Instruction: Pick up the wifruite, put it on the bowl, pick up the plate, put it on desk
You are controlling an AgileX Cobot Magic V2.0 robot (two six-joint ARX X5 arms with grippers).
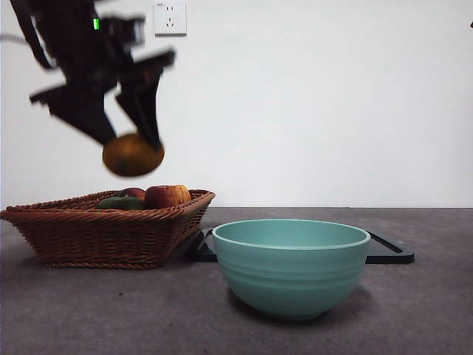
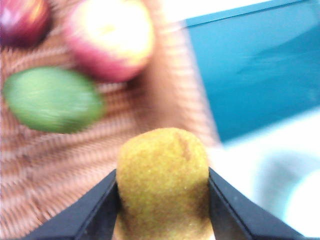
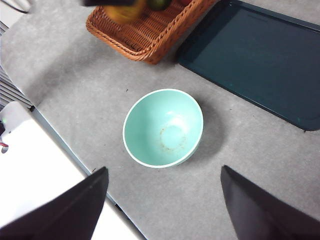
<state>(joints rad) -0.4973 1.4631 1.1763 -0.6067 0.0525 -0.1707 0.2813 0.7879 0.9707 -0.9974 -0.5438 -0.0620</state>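
Note:
The wifruite [image 1: 133,155], a fuzzy brown-yellow kiwi, hangs in the air above the wicker basket [image 1: 103,237]. My left gripper [image 1: 133,144] is shut on it, and the left wrist view shows both black jaws pressed against the wifruite [image 2: 162,180]. The mint-green bowl [image 1: 290,270] stands on the desk [image 1: 111,310] to the right of the basket, and nothing lies in the bowl [image 3: 162,127]. Off to one side of it, my right gripper [image 3: 164,169] is open and holds nothing. No plate shows in any view.
The basket [image 3: 145,35] holds a red-yellow apple [image 2: 110,35], a darker red fruit [image 2: 22,20] and a green fruit [image 2: 52,100]. A black rectangular tray [image 3: 260,65] lies flat behind the bowl. A white wall socket [image 1: 170,18] is on the back wall.

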